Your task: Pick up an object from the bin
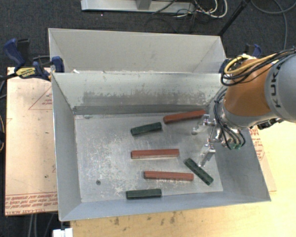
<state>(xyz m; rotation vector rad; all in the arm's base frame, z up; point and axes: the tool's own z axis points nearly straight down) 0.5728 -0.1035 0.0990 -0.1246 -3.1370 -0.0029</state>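
The robot arm's orange-covered wrist (246, 100) ran out past the view's right edge and hid part of the right wall of the grey metal bin (64, 132). Near that wall, whether the gripper (207, 154) touched the dark green flat bar (200, 173) beneath it could not be told.

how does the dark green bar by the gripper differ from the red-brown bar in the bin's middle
Colour aside, the dark green bar is shorter than the red-brown bar. The dark green bar lies diagonally, the red-brown bar nearly level across the view. The gripper is by the dark green bar's upper end, away from the red-brown bar. Both are slim bars lying flat.
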